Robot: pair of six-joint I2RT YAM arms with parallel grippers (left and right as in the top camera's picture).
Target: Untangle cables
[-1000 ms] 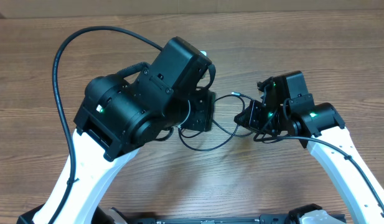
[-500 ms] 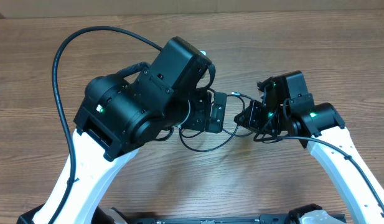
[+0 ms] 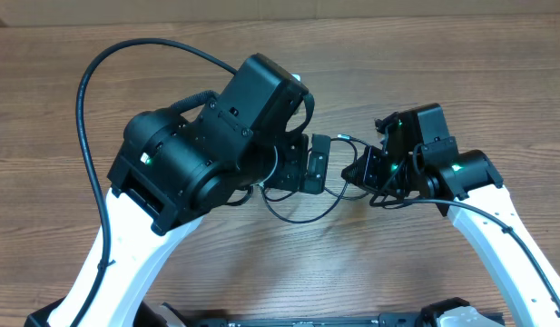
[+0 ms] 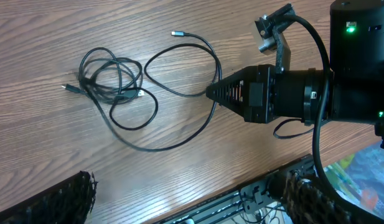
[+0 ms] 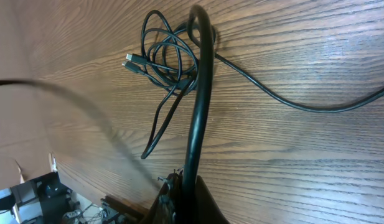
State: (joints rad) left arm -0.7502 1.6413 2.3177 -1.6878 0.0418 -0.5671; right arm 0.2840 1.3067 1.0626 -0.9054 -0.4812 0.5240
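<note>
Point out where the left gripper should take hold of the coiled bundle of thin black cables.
Probably the single loop sticking out of the bundle toward the open left gripper: come straight down, fingers straddling the strand. It lies flat on the wooden table, clear of the crossings.

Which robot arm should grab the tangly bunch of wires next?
Probably left. The left gripper is open and empty, right by the cable bundle. The right gripper is already shut on one loose cable.
</note>
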